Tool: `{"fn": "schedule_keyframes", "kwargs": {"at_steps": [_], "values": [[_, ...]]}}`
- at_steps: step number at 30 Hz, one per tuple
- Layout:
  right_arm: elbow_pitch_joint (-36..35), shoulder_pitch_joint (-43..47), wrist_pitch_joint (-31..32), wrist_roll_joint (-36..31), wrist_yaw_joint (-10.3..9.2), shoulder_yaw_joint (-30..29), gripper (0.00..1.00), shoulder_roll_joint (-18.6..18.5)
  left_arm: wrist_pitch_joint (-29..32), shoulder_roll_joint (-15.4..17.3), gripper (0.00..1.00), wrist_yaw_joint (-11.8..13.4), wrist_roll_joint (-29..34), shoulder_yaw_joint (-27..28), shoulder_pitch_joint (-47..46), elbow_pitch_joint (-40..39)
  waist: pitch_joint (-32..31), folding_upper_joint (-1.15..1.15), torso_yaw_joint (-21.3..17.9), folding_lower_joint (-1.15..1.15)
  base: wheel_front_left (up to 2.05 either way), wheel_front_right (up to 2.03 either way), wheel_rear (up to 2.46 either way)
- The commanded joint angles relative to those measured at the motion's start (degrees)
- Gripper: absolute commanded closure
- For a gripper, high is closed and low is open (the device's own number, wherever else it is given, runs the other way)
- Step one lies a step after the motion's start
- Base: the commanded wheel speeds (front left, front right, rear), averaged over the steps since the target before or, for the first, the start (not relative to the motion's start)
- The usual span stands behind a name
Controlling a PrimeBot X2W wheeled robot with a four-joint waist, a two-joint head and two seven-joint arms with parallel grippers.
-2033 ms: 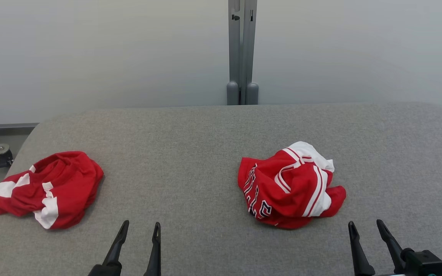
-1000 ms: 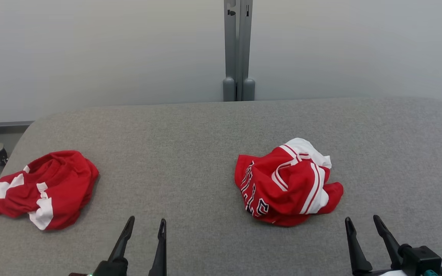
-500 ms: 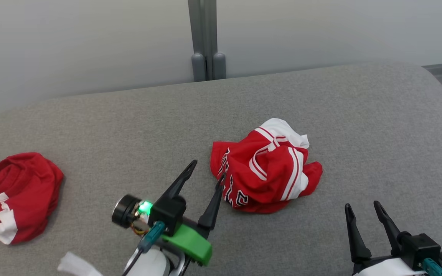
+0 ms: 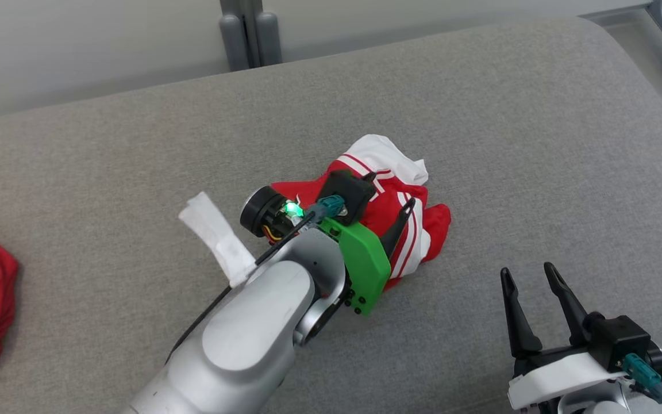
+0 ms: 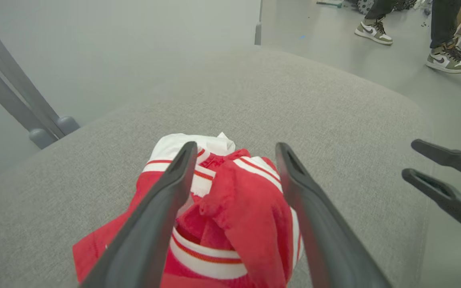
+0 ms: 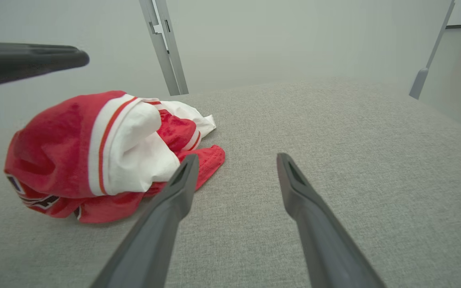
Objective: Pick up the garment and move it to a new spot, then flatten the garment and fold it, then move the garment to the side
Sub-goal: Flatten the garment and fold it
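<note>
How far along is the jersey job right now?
Done: nothing yet. The red and white jersey lies crumpled on the grey padded table. In hand: the left hand is open over the top of the heap, not yet closed on it, and the right hand sits open beside it. Left: lifting, moving, flattening, folding and setting aside.

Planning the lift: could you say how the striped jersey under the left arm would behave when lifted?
Probably floppy: the jersey lies in soft bunched folds, so it should sag and unfurl. Likely light, being thin cloth.
</note>
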Motion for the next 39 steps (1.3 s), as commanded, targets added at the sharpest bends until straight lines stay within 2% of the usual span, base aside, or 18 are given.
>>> {"fn": "schedule_keyframes", "kwargs": {"at_steps": [1, 6, 12, 13, 14, 15, 21, 24, 33, 39], "values": [[-0.25, -1.08, -0.01, 0.75, 0.01, 0.32, 0.0, -0.08, 1.71, 0.38, 0.0, 0.92, -0.85, -1.55, -1.88, 1.81, 3.55, 0.0, -3.09, 0.0, 0.0, 0.0, 0.0], [-0.4, -2.37, -0.01, 1.59, 0.01, 0.89, 0.0, -0.08, 6.34, 0.39, 0.0, 2.93, -0.92, -6.98, -6.46, 9.16, 6.01, 0.0, -4.3, 0.0, 0.0, 0.0, 0.0], [-0.29, -3.27, -0.01, 2.47, 0.01, 1.11, 0.0, -0.08, 7.81, 0.38, 0.0, 0.32, -2.12, -10.47, -8.33, 16.0, 7.55, 0.0, -4.74, 0.0, 0.0, 0.0, 0.0], [-0.22, -3.45, -0.01, 2.65, 0.01, 1.11, 0.0, -0.09, 7.83, 0.37, 0.08, -0.3, -1.96, -11.07, -8.69, 17.05, 7.66, 0.0, -4.76, 0.0, 0.0, 0.0, 0.0], [-0.18, -3.62, -0.01, 2.84, 0.01, 1.07, 0.0, -0.08, 7.2, 0.38, 0.64, -0.63, -1.89, -11.31, -8.91, 17.52, 7.7, 0.0, -4.75, 0.0, 0.0, 0.0, 0.0], [-0.1, -3.8, -0.01, 3.01, 0.01, 1.02, 0.0, -0.08, 6.34, 0.37, 1.0, -1.07, -2.06, -11.53, -9.05, 17.97, 7.68, 0.0, -4.75, 0.0, 0.0, 0.0, 0.0], [0.74, -3.64, -0.01, 3.51, 0.01, 1.08, 0.0, -0.09, -1.04, 0.25, 1.0, -1.83, -3.67, -11.54, -11.2, 15.75, 5.38, 0.0, -4.94, 0.0, 0.0, 0.0, 0.0], [1.0, -3.33, -0.01, 3.65, 0.01, 1.54, 0.0, -0.08, -3.79, 0.31, 1.0, -2.42, -8.58, -9.64, -12.3, 11.95, 3.81, 0.0, -5.43, 0.0, 0.0, 0.0, 0.0], [1.53, -2.49, -0.01, 4.61, 0.01, 2.48, 0.0, -0.07, -10.33, 0.31, 1.0, -1.91, -20.09, -0.87, -29.76, 5.06, 1.11, 0.0, -7.58, 0.0, 0.0, 0.0, 0.0], [1.46, -2.49, -0.01, 5.59, 0.01, 1.99, 0.0, -0.06, -15.36, 0.42, 1.0, 0.09, -32.02, 3.84, -35.7, 7.02, 1.19, 0.0, -6.44, 0.0, 0.0, 0.0, 0.0]]}}
